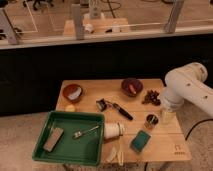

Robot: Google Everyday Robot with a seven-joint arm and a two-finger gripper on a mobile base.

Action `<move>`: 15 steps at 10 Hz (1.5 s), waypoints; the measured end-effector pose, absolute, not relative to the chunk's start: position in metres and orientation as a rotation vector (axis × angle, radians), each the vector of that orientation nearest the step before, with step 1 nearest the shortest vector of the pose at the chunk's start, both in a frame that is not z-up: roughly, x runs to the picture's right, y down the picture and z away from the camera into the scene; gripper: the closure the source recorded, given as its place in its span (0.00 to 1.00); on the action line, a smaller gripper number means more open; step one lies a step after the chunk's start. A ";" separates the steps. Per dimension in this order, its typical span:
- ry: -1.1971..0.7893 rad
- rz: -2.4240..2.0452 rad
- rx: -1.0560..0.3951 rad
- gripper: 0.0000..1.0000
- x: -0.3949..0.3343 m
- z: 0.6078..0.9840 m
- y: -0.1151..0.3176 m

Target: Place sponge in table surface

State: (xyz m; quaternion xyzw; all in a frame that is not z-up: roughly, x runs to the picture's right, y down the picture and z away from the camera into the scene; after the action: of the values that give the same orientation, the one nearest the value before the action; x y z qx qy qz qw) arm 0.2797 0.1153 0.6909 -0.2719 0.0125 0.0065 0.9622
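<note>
The teal-green sponge point(141, 141) lies flat on the light wooden table surface point(165, 146), near the front right, left of the small dark logo mark point(178, 147). My white arm point(187, 87) reaches in from the right. Its gripper point(167, 112) hangs over the table's right edge, behind and to the right of the sponge and apart from it. Nothing shows in the gripper.
A dark green tray point(45, 157) at the front left holds a tan-grey block point(53, 138) and a fork point(85, 132). A white cup point(114, 130), a black peeler point(116, 108), a small jar point(151, 121), two bowls point(73, 91) point(131, 86) and dark fruit point(151, 96) are also on the table.
</note>
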 end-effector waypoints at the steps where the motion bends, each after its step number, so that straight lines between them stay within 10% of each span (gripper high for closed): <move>1: 0.007 -0.026 -0.543 0.20 0.273 0.697 0.126; 15: -0.300 -0.428 -0.564 0.20 0.245 0.715 0.219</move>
State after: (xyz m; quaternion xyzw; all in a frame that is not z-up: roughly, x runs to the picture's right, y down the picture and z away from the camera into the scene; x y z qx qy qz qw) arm 0.2446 0.2190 0.7147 -0.2749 -0.1461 -0.2089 0.9271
